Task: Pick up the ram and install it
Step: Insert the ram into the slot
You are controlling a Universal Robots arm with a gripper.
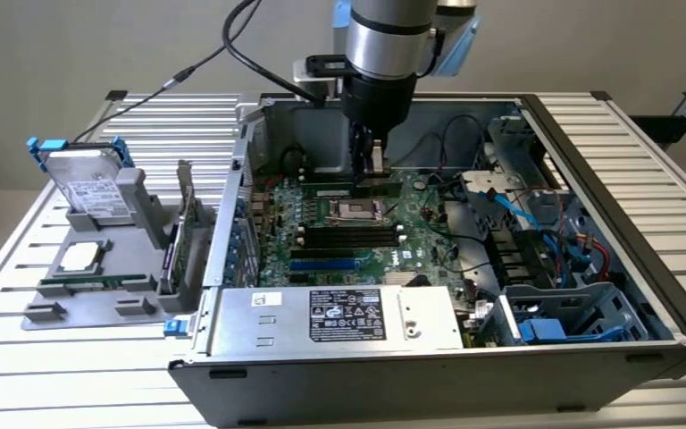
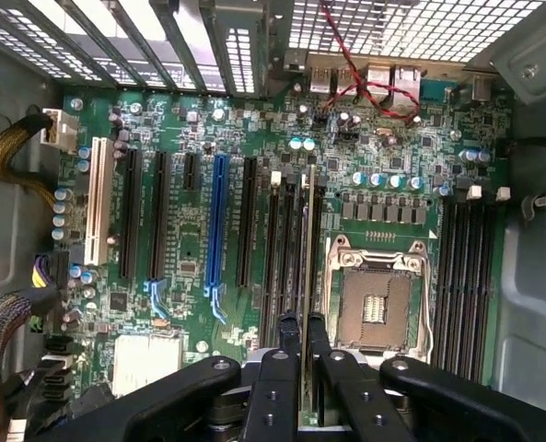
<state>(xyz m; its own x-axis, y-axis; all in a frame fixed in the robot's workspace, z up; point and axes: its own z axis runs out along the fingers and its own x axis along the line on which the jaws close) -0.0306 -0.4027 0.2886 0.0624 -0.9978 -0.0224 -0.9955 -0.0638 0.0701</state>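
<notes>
Gripper [image 2: 302,333] pinched nearly closed on one ram [image 2: 307,239], seen edge-on, just beside the CPU socket [image 2: 376,299]. Fingers grip it near its middle. Four memory slots [image 2: 466,276] on socket's far side; those under ram partly covered, can't count.

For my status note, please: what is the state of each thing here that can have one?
fingers: shut on the ram.
ram: on edge over slots beside the CPU socket; seated or not, cannot tell.
CPU socket: bare, no cooler.
computer case: open, side panel off.
hard drive: upright in a grey holder outside the case.
</notes>
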